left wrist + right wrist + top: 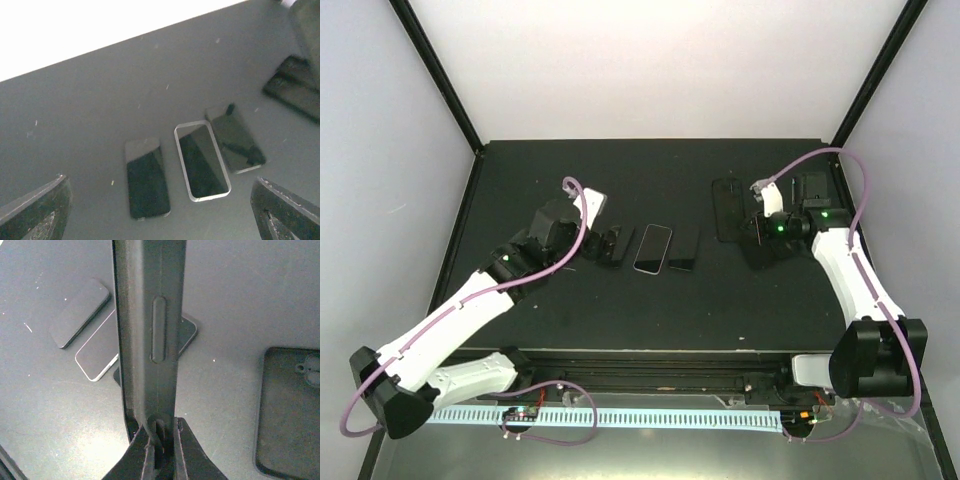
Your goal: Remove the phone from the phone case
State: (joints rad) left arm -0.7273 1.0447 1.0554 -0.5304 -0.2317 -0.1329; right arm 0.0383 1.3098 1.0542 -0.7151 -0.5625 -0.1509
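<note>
Three phones lie flat side by side on the black table. The left one is a dark phone (pixel 146 180), the middle one has a silver rim (pixel 201 161) (pixel 653 249), the right one is dark (pixel 235 137) (pixel 685 250). My left gripper (pixel 160 215) (pixel 607 246) hangs open above the leftmost phone and holds nothing. My right gripper (pixel 161 445) (pixel 760 232) is shut on the edge of a dark phone case (pixel 150 330), which stands edge-on before its camera.
A second dark case (pixel 287 410) (pixel 728 208) lies flat at the back right, beside the right gripper. The table's far edge (pixel 650 142) meets the white back wall. A black rail (pixel 640 360) runs along the near edge.
</note>
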